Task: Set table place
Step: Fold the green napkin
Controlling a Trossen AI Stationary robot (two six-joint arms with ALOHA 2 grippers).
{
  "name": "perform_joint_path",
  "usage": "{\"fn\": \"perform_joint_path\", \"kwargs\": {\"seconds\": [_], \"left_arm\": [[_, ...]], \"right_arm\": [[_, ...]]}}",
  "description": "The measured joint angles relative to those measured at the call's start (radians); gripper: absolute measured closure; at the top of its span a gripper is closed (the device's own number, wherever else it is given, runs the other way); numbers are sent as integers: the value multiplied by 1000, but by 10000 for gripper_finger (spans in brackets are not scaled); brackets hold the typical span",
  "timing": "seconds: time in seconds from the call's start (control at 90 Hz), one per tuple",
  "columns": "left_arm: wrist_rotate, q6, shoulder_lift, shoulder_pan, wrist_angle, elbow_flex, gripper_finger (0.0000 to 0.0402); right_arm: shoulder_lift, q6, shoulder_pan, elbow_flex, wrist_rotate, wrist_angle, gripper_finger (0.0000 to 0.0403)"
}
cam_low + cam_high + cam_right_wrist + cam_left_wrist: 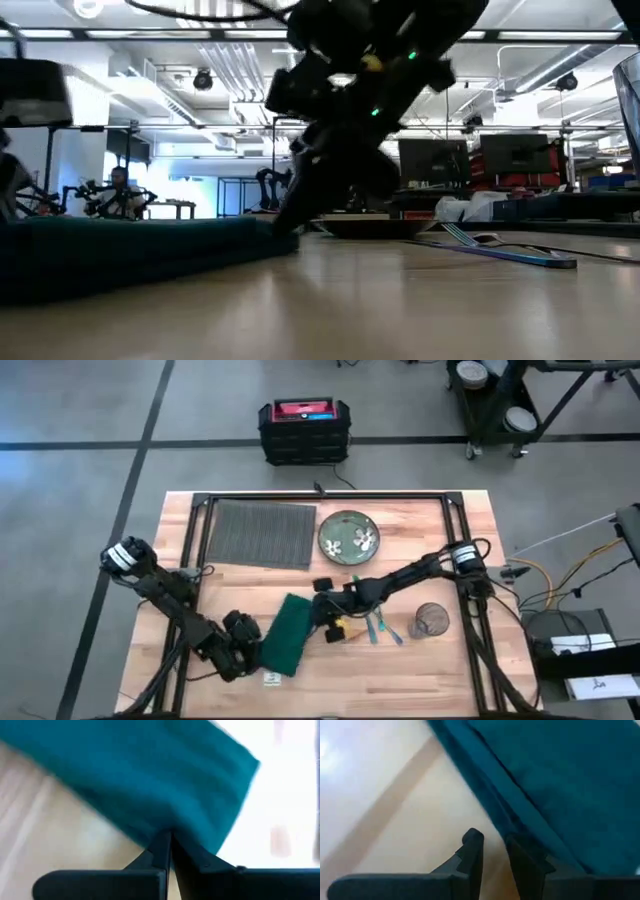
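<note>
The placemat [260, 534] is laid flat at the far side of the table [440, 670], long axis across it, just beside the plate [348, 536] and well apart from both grippers. The right gripper [318, 609] is pinched shut on an edge of the green napkin [288, 634]; the left gripper [252, 651] is held slightly parted at the napkin's opposite edge, nothing clamped.

Dark grey ribbed placemat [262, 533]; dark green napkin [287, 634]; green plate [348, 537], white flowers.
</note>
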Motion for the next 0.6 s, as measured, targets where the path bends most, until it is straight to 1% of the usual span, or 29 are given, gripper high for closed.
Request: {"fn": "perform_joint_path", "kwargs": {"seconds": [0.044,0.122,0.211,0.278,0.344,0.422,0.5,0.6], "left_arm": [[-4,-39,1,-25,-9,6,326],[12,-98,1,-62,-64,29,326],[53,-162,-4,-86,-205,83,326],[78,-175,-9,-89,-334,142,326],[29,-157,-19,-90,-420,208,326],[-60,-80,-23,-81,-462,264,326],[-120,-12,-26,-71,-456,291,326],[-124,5,-25,-52,-407,285,326]], "right_arm": [[7,-17,-17,3,0,61,401],[19,-38,-39,30,4,80,401],[18,-41,-51,67,3,10,401],[-8,-24,-51,94,0,-86,401],[-43,15,-43,123,-25,-176,401],[-79,83,-18,128,-135,-224,401],[-88,138,19,110,-224,-177,401],[-65,155,69,73,-218,-85,401]]}}
